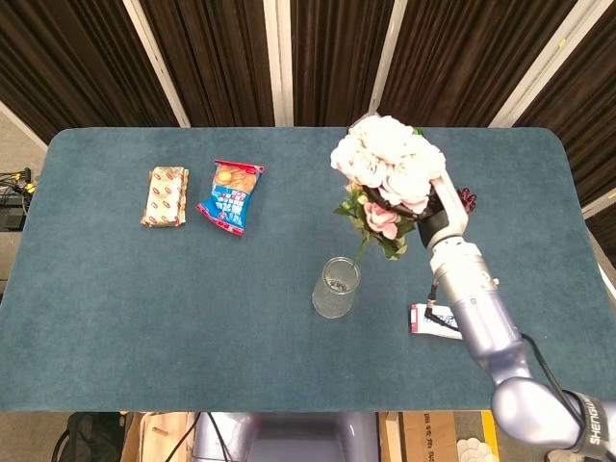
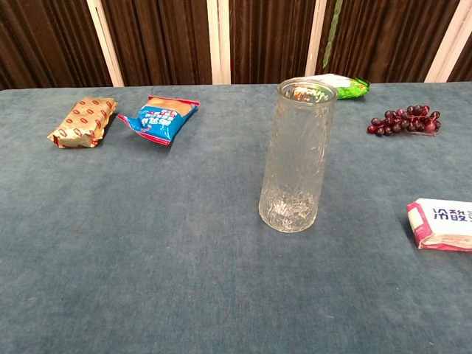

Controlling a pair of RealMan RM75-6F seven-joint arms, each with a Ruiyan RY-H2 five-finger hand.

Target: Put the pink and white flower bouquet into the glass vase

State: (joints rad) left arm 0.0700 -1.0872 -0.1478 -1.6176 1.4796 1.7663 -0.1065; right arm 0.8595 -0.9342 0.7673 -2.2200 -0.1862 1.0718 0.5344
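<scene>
The pink and white flower bouquet (image 1: 388,169) hangs in the air above the table, held by my right hand (image 1: 437,214), which is largely hidden behind the blooms. Its green stem (image 1: 363,247) points down and left, ending just up and right of the rim of the glass vase (image 1: 336,287). In the chest view the vase (image 2: 297,155) stands upright and empty at the table's middle, and a thin stem tip (image 2: 330,33) shows above and right of its mouth. My left hand is out of sight.
A cracker pack (image 1: 165,196) and a blue snack bag (image 1: 231,195) lie at the back left. Dark grapes (image 2: 404,120) and a green packet (image 2: 341,85) sit at the back right. A toothpaste box (image 2: 442,224) lies right of the vase.
</scene>
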